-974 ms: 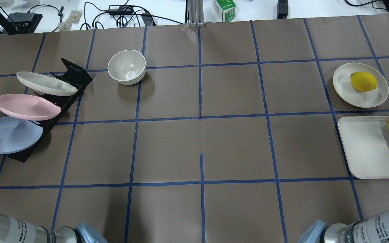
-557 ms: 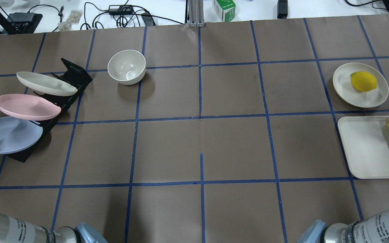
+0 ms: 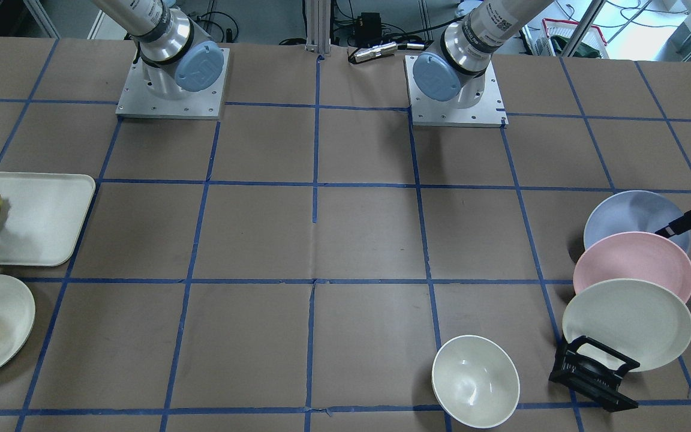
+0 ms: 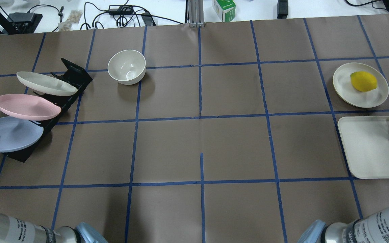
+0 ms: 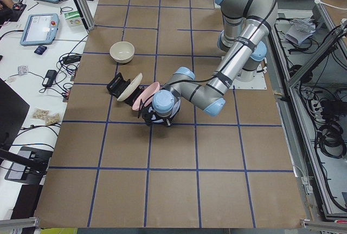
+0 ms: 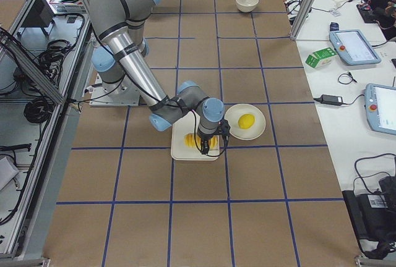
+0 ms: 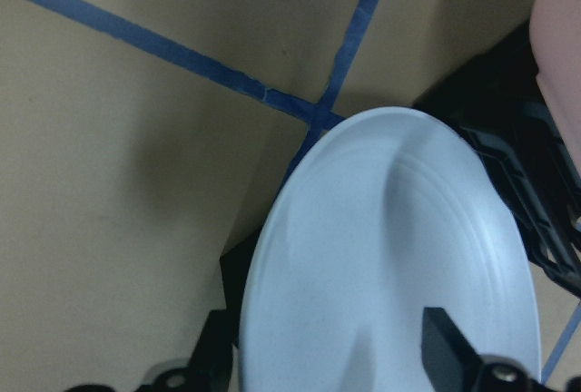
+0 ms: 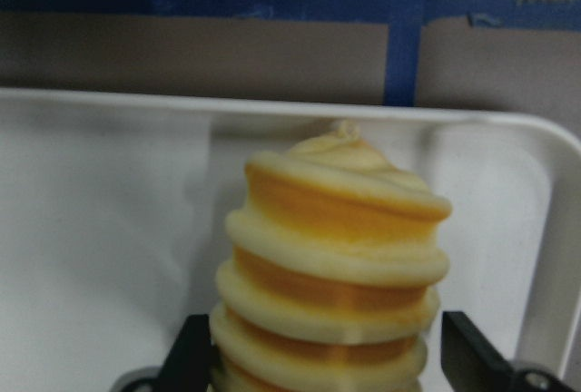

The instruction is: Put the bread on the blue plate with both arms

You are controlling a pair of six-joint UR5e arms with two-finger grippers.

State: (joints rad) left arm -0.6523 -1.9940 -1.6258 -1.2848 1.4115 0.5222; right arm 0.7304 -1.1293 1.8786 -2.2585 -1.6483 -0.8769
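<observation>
- Right hand [image 8: 331,356] is down over the bread [image 8: 336,256], one finger on each side of the loaf, toward its far end. The fingers are still wide open, so it's not clamped, just close.
- Bread lies on the tray [image 4: 366,148], at the right end of the table [image 4: 201,141].
- Left hand [image 7: 327,356] is spread and straddles the blue plate [image 7: 390,256] at its rim: one finger over the face, the other behind the edge. It isn't pinching.
- Blue plate stands tilted in the rack [image 4: 69,72] at the left end, in the near slot, with the pink plate [image 4: 27,106] just behind it.
- Step, my read: both arms are at the grasp stage and no bread is on the plate yet.
- Next, left arm: close on the rim, draw the plate out clear of the pink plate, then lay it flat mid-table.
- Next, right arm: squeeze gently, since the off-centre hold may let the loaf sag, then lift and carry it left.
</observation>
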